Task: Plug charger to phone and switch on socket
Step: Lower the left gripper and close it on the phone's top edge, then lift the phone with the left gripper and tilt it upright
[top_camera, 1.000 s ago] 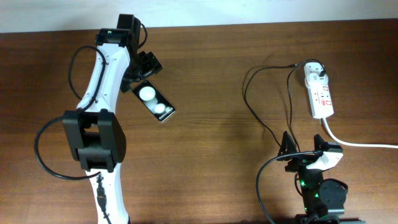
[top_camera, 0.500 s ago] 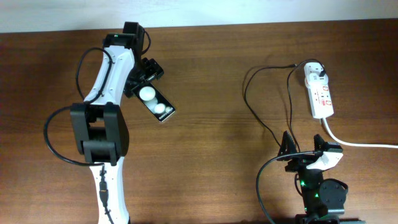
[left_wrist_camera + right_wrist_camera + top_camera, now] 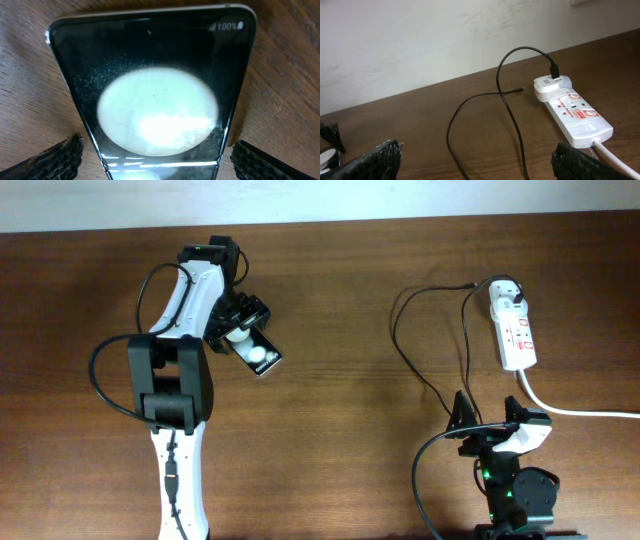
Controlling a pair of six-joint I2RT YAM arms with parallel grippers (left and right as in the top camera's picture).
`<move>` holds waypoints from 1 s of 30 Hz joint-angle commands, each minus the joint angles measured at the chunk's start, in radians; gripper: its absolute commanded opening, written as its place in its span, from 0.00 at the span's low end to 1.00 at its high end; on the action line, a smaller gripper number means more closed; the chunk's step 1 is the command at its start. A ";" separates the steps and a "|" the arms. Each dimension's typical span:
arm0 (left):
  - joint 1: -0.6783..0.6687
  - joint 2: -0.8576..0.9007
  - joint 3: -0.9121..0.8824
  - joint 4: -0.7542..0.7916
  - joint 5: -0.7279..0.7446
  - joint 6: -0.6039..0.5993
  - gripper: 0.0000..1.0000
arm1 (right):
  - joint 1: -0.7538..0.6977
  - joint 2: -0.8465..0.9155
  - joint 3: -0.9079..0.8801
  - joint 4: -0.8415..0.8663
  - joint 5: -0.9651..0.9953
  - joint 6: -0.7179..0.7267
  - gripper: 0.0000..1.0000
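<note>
Black phone and cable, white socket, on a brown wood-grain counter

The phone [image 3: 155, 100] is glossy black with a pale edge and round white reflections. The socket [image 3: 572, 116] is white with red switches and markings; beside it loops the thin black charger [image 3: 507, 107] from a white adapter [image 3: 550, 86]. The counter [image 3: 340, 420] is dark brown, streaked with grain.

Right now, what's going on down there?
Left hand open, straddling glossy black phone. Right hand open, idle. Thin black charger cable not plugged into phone. Nothing blocking.

A brown wooden table [image 3: 340, 380] meets a pale wall [image 3: 420, 35].
</note>
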 commanded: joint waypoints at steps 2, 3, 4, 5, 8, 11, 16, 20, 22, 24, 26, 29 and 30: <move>0.002 0.029 0.002 -0.021 0.030 0.046 0.96 | 0.005 -0.007 -0.009 -0.001 0.012 0.000 0.99; 0.002 0.029 0.002 -0.028 0.030 0.046 0.95 | 0.005 -0.007 -0.009 -0.001 0.012 0.000 0.99; 0.002 0.029 0.002 -0.029 0.030 0.046 0.93 | 0.005 -0.007 -0.009 -0.001 0.012 0.000 0.99; 0.001 0.029 0.002 -0.029 0.030 0.046 0.90 | 0.005 -0.007 -0.009 -0.001 0.012 0.000 0.99; 0.001 0.029 0.002 -0.032 0.029 0.046 0.84 | 0.005 -0.007 -0.009 -0.001 0.012 0.000 0.99; 0.001 0.029 0.002 -0.035 0.010 0.046 0.84 | 0.005 -0.007 -0.009 -0.001 0.012 0.000 0.99; 0.001 0.029 0.002 -0.035 -0.006 0.046 0.77 | 0.005 -0.007 -0.009 -0.001 0.012 0.000 0.99; 0.001 0.029 0.002 -0.019 -0.009 0.046 0.99 | 0.005 -0.007 -0.009 -0.001 0.012 0.000 0.99; 0.001 0.029 -0.002 -0.012 -0.019 0.046 0.99 | 0.005 -0.007 -0.009 -0.001 0.012 0.000 0.99; 0.001 0.029 -0.015 -0.011 -0.028 0.046 0.99 | 0.005 -0.007 -0.009 -0.001 0.012 0.000 0.99; 0.001 0.029 -0.033 0.003 -0.027 0.045 0.99 | 0.005 -0.007 -0.009 -0.001 0.012 0.000 0.99; 0.001 0.029 -0.077 0.033 -0.027 0.045 0.94 | 0.005 -0.007 -0.009 -0.001 0.012 0.000 0.99; 0.001 0.029 -0.086 0.037 -0.027 0.044 0.93 | 0.005 -0.007 -0.009 -0.001 0.012 0.000 0.99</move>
